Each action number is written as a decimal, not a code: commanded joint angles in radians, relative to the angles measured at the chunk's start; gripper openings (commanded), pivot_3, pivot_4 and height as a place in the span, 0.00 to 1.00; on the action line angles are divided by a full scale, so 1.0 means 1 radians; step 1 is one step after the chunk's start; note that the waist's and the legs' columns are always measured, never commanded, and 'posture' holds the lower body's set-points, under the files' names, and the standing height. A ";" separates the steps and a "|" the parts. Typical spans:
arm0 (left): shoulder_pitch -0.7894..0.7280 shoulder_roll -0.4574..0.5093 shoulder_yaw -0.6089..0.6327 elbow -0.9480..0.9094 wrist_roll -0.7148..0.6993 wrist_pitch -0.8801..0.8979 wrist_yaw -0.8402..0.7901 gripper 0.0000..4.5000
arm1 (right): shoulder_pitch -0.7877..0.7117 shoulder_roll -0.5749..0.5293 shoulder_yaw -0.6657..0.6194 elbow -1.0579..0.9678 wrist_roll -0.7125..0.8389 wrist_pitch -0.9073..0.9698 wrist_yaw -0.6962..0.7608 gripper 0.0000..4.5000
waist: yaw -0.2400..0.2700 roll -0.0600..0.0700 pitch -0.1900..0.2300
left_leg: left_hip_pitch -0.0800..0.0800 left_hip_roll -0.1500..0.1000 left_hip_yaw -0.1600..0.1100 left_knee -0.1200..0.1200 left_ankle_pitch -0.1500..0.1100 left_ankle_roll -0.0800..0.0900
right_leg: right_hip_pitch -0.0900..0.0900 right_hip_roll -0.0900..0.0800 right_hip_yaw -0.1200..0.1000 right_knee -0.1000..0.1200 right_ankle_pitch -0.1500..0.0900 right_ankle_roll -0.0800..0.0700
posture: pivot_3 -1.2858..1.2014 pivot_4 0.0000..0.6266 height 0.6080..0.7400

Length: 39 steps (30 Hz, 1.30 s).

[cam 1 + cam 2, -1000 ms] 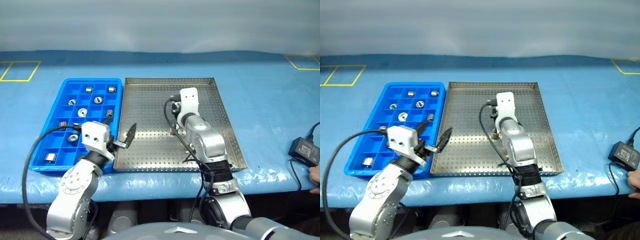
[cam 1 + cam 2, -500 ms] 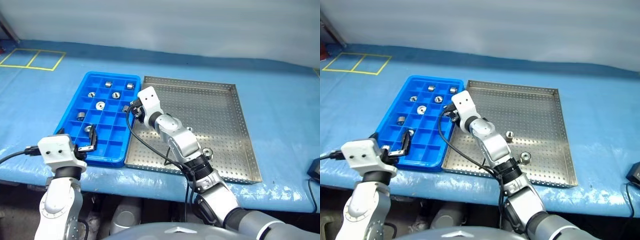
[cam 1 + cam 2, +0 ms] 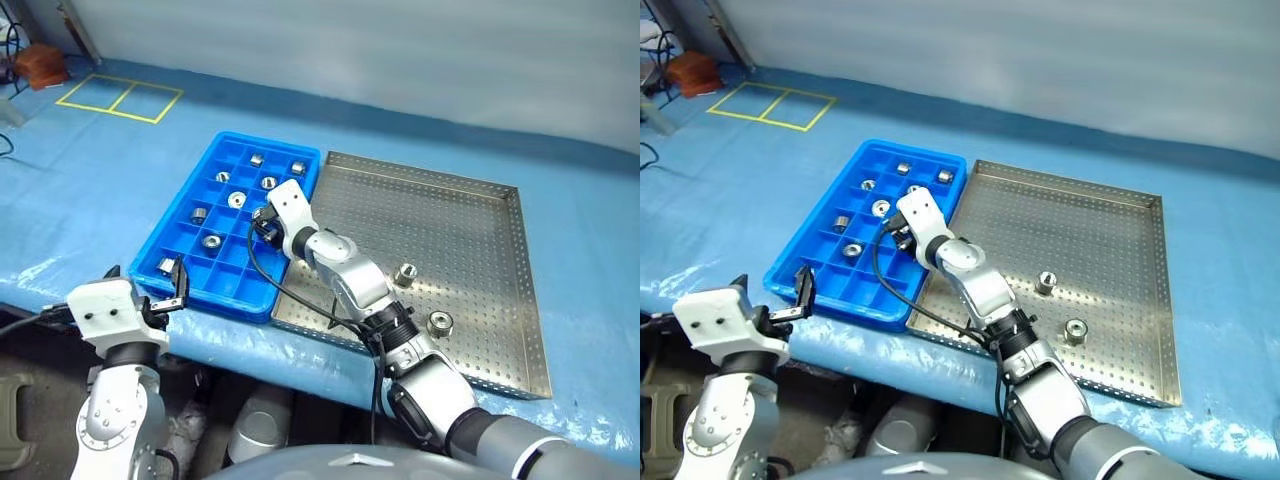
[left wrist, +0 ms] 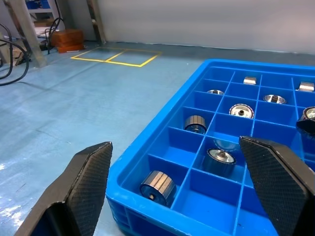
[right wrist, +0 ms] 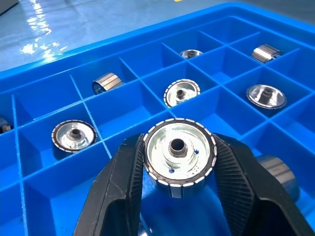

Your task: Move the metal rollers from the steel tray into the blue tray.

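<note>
Carrying one shiny silver metal roller (image 5: 179, 156) pinched between its two black fingers (image 5: 118, 191), the right gripper (image 3: 262, 222) hangs over the bright blue plastic tray (image 3: 176, 236) with its grid of small square compartments, near the long side that lies against the large perforated steel tray (image 3: 478, 208). The roller's flat face with the central hole looks back up the gripper, so its axis runs along the fingers and not down into the tray. Which compartment lies straight under it cannot be told; the wrist view suggests a cell close to ones already holding rollers, so the release, in my judgement, depends on the piece sitting above an empty cell and not over a dividing wall. Nine or so rollers (image 4: 220, 159) already rest in separate compartments. Two more rollers (image 3: 405, 274) stand upright on the steel tray's floor, well apart from the right gripper, on its far side from the blue tray. The left gripper (image 3: 171, 285) hovers with jaws spread wide and empty just off the blue tray's near corner on the blue tabletop (image 3: 90, 190), well apart from the steel tray's remaining pieces, which the right arm is better placed to reach.
</note>
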 commanded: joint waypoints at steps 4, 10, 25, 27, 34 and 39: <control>0.019 -0.012 -0.016 -0.023 0.003 -0.037 -0.001 1.00 | -0.095 0.075 -0.023 0.082 0.005 -0.077 -0.015 0.39 | 0.045 0.000 0.000 | -0.002 -0.001 0.001 0.000 0.000 0.000 | -0.002 0.000 0.000 0.000 0.000 0.000 | 0.75 0.24 1.00; 0.024 -0.013 -0.018 -0.022 0.001 -0.042 -0.005 1.00 | -0.115 0.051 -0.046 0.179 -0.017 -0.125 -0.069 0.55 | 0.091 0.000 0.000 | -0.002 -0.001 0.002 0.000 0.000 0.000 | -0.003 0.001 0.000 0.000 -0.001 0.002 | 0.74 0.24 1.00; -0.199 0.130 -0.146 0.130 -0.043 0.038 -0.179 1.00 | 0.173 -0.184 -0.123 -0.540 0.011 0.309 -0.066 1.00 | 0.041 0.005 -0.004 | -0.006 -0.003 0.003 0.006 -0.001 -0.002 | -0.002 0.000 -0.002 0.000 0.000 0.000 | 0.61 0.24 1.00; -0.231 0.150 -0.187 0.163 -0.042 0.036 -0.208 1.00 | 0.224 -0.217 -0.136 -0.628 0.008 0.369 -0.078 1.00 | -0.011 0.006 -0.004 | -0.006 -0.003 0.003 0.006 -0.001 -0.002 | -0.002 0.000 -0.002 0.000 0.001 0.000 | 0.59 0.24 1.00; -0.290 0.219 -0.305 0.233 -0.057 0.034 -0.329 1.00 | 0.336 -0.231 -0.194 -0.735 -0.013 0.468 -0.161 1.00 | -0.209 0.007 -0.005 | -0.005 -0.002 0.002 0.006 -0.001 -0.002 | -0.001 0.000 0.000 0.002 0.000 -0.001 | 0.55 0.24 1.00; -0.312 0.280 -0.373 0.254 -0.073 0.044 -0.416 1.00 | 0.390 -0.213 -0.202 -0.745 0.007 0.489 -0.168 1.00 | -0.304 0.007 -0.004 | 0.000 -0.001 0.002 0.005 -0.001 -0.002 | 0.000 0.001 0.002 0.004 0.000 -0.002 | 0.54 0.24 1.00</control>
